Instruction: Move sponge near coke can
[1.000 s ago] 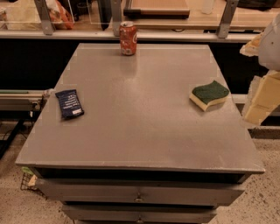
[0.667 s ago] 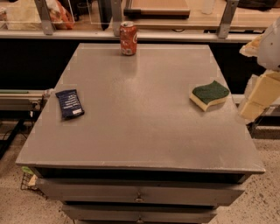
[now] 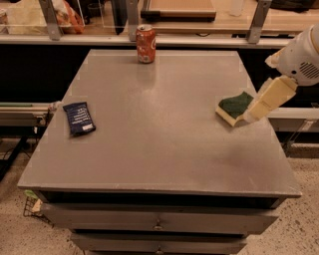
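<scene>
Camera view: we see the gripper (image 3: 253,114) at the right edge of the desk (image 3: 159,149), its tip still well above the height of the sponge (image 3: 234,107), which lies flat just to its left. The gripper is open. The coke can (image 3: 146,44) stands upright well away, far-left of the gripper; a dark blue packet (image 3: 79,118) lies farther left.

A lab or workshop test area is suggested. A grey metal table (image 3: 149,149) with drawers (image 3: 158,224) below is set on a speckled hard floor (image 3: 12,234). Behind it, a long counter (image 3: 209,31) fitted with metal posts (image 3: 50,20) and clear panels (image 3: 94,15) is seen. A white robot arm (image 3: 301,55) is present, its gripper (image 3: 251,115) held at the table's right edge.
</scene>
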Available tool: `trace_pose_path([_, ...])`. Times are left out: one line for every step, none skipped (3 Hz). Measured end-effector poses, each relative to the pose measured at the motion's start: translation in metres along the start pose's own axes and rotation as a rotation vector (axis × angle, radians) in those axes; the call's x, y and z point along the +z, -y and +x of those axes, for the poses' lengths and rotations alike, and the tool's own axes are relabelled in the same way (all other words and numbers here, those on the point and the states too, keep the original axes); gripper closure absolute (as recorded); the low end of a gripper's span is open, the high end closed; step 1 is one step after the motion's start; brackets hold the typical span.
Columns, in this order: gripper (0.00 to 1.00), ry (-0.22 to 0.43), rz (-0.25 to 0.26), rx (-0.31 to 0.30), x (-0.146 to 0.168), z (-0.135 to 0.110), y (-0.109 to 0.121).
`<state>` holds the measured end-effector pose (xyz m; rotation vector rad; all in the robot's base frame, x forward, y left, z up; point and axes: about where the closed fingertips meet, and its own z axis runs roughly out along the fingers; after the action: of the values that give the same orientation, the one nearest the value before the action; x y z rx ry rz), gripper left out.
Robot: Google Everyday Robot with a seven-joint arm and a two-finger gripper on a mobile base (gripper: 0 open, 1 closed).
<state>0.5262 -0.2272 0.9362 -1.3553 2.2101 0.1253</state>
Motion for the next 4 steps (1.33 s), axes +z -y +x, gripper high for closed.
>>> trace_pose_path([0.0, 0.07, 0.023, 0.122, 0.028, -0.004, 0.018])
trace_pose_path([0.0, 0.122, 0.069, 0.274, 0.058, 0.003, 0.036])
trace_pose_path([0.0, 0.155, 0.105, 0.368, 0.082, 0.016, 0.048])
trace_pose_path([0.0, 0.163, 0.115, 0.401, 0.097, 0.022, 0.05])
